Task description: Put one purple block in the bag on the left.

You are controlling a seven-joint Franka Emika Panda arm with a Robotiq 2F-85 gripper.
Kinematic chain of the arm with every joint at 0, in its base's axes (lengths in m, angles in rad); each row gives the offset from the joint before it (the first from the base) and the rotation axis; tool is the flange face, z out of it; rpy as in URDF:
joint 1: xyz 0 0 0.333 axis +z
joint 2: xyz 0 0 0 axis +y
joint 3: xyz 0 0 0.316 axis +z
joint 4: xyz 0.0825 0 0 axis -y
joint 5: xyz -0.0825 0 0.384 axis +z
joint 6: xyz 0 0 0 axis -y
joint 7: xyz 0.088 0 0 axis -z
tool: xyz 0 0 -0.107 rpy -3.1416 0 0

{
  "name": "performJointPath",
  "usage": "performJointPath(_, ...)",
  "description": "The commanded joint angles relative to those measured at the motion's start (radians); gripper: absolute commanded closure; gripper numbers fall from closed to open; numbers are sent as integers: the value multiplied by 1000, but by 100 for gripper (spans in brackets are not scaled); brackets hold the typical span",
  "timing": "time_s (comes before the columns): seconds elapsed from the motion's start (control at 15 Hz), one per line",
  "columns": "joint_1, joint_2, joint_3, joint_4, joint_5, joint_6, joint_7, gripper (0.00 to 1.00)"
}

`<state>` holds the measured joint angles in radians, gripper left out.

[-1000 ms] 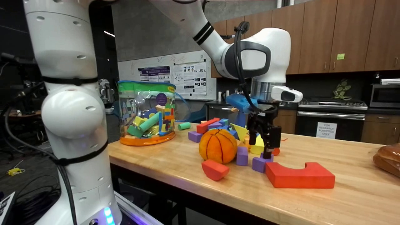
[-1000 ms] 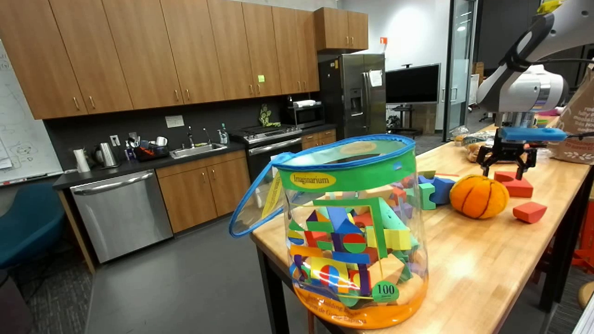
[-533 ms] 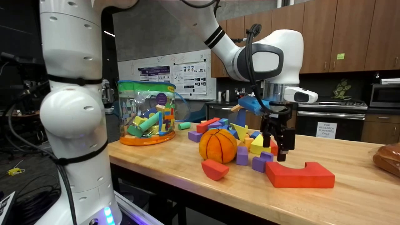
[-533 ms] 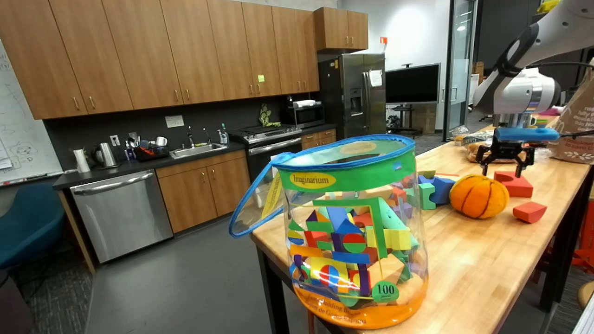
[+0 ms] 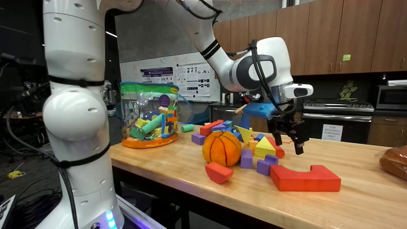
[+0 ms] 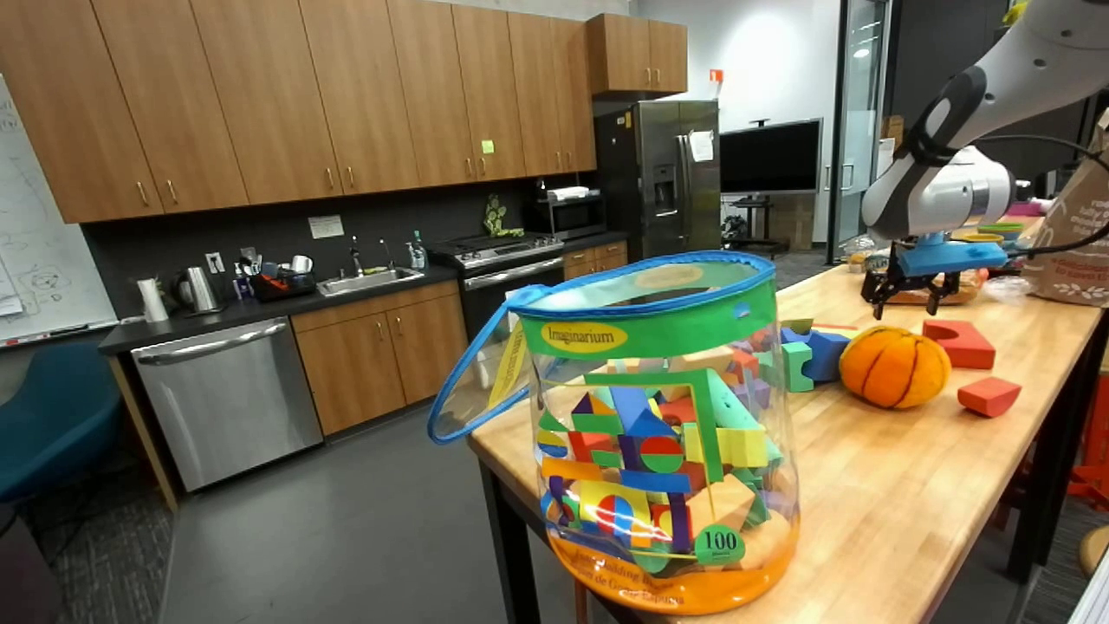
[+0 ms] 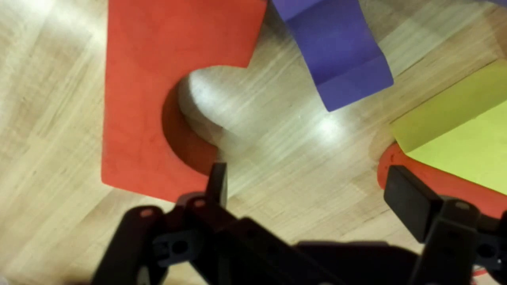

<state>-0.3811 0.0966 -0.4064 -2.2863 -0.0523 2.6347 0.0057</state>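
The clear bag with the green top band (image 5: 149, 88) stands at the table's end; it also shows in an exterior view (image 6: 658, 334), its lid hanging open to the side, with colourful blocks inside. A stepped purple block (image 5: 266, 165) lies beside the red arch; the wrist view also shows this purple block (image 7: 340, 43) at top, ahead of the fingers. An upright purple block (image 5: 246, 159) stands by the orange ball, and another purple block (image 5: 198, 139) lies nearer the bag. My gripper (image 5: 288, 145) is open, empty and tilted above the table, beyond the stepped block; bare wood shows between its fingers (image 7: 307, 174).
An orange ball (image 5: 221, 149) and a red block (image 5: 219, 172) lie near the front edge. The red arch (image 5: 305, 178) lies near the gripper. A yellow block (image 5: 264, 147), a red cylinder (image 5: 279, 150) and a pile of blocks stand behind. A brown paper bag (image 6: 1074, 234) stands further off.
The gripper has moved away from the stepped purple block, further across the table, and tilted. Its fingers stay open. The blocks and the bag look unmoved.
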Motion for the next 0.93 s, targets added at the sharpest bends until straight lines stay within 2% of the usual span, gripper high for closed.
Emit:
performJointPath(0.0, 8, -70, 17, -97, -51, 75, -81, 0)
performJointPath(0.13, 13, -96, 36, -138, -20, 83, -136, 0)
performJointPath(0.47, 30, -148, 72, -185, 133, 12, -280, 0)
performJointPath(0.87, 23, -99, 47, -144, 214, -51, -333, 0)
